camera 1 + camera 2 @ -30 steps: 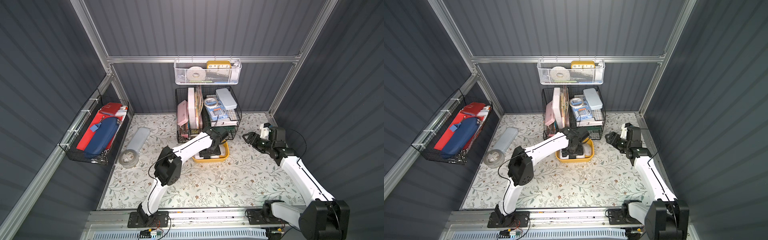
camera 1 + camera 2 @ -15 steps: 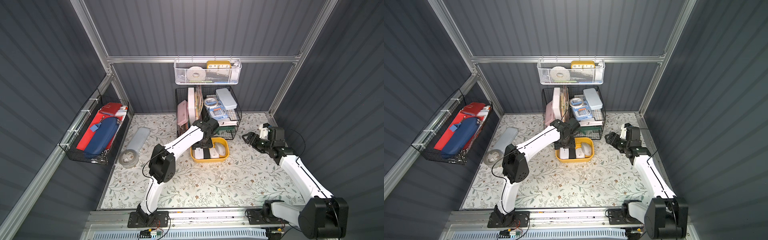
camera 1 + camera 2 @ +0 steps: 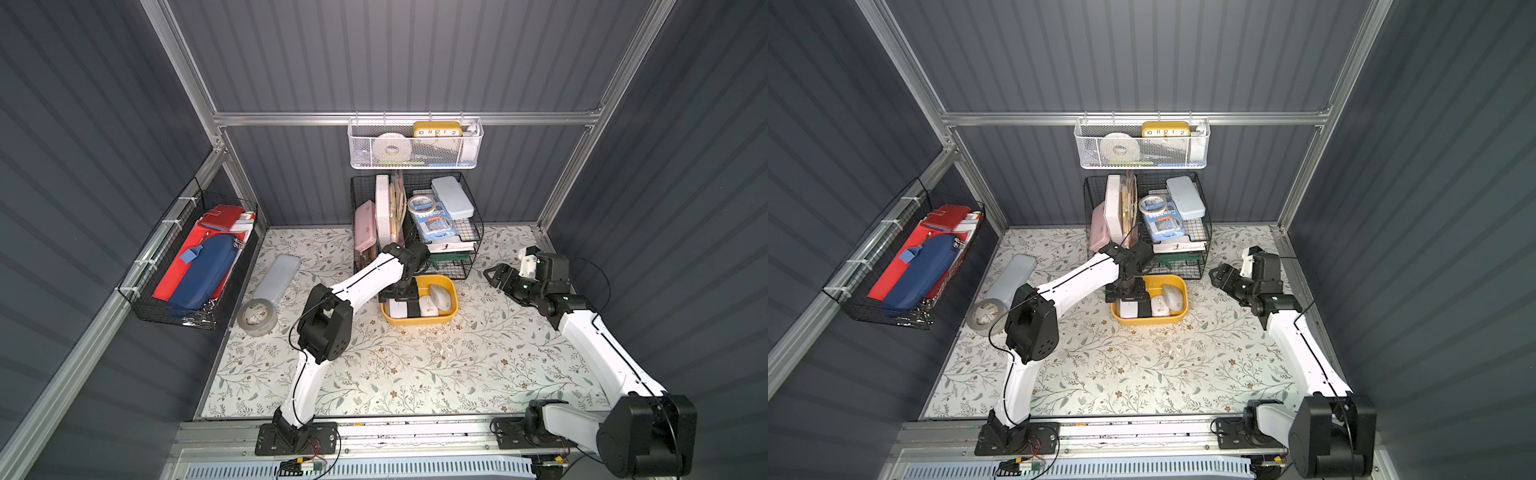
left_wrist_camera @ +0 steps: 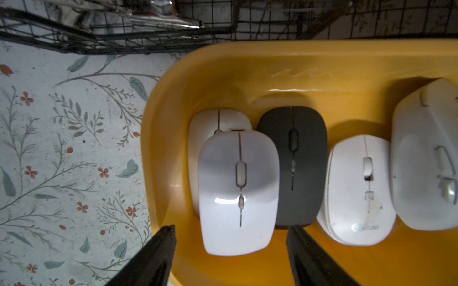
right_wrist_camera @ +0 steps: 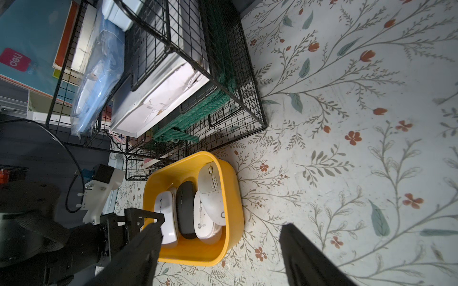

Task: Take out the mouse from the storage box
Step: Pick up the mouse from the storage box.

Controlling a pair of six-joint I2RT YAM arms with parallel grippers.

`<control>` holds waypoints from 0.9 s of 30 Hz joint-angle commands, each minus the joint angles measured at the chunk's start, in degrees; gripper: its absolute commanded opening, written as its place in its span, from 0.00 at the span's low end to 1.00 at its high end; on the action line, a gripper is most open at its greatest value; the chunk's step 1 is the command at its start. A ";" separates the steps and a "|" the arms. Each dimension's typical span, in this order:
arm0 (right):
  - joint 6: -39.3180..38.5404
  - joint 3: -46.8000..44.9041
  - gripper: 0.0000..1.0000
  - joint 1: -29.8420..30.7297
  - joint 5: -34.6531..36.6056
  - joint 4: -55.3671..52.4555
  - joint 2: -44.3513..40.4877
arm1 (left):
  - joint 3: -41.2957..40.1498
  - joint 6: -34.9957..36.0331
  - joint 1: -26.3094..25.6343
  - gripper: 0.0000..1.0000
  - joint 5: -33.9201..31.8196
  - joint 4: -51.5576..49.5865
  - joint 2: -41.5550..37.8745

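Straddling the top white mouse (image 4: 238,193) in the storage box (image 4: 247,74), left claw (image 4: 231,231) released, apparently contactless.

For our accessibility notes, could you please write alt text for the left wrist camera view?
The left gripper, jaws open, hangs over a white mouse lying on another white mouse at one end of the yellow storage box. Beside them lie a grey mouse and two more white mice; a black wire basket stands beyond.

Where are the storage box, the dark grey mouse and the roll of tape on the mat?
storage box (image 4: 247,81), left wrist view, bare inner wall.
dark grey mouse (image 4: 307,170), left wrist view, middle of its back.
roll of tape (image 3: 257,329), a top view, outer side band.
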 commanded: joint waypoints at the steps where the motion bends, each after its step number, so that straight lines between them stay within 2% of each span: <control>1: -0.79 0.47 0.81 0.34 -0.13 0.57 -0.07 | 0.51 3.00 0.47 0.76 1.28 0.87 1.84; 13: -0.71 0.47 0.83 0.35 -0.29 0.67 -0.16 | 0.19 4.63 0.95 0.77 2.18 2.46 4.94; 22: -0.50 0.44 0.83 0.30 -0.48 0.84 -0.55 | 1.40 4.47 0.95 0.74 2.11 0.44 7.31; 25: -0.47 0.23 0.82 0.34 -0.47 1.11 -0.68 | 0.62 3.98 0.95 0.65 1.81 0.60 6.65; 27: -0.38 0.21 0.82 0.39 -0.34 1.21 -0.67 | 0.71 3.59 0.95 0.55 1.19 0.10 6.48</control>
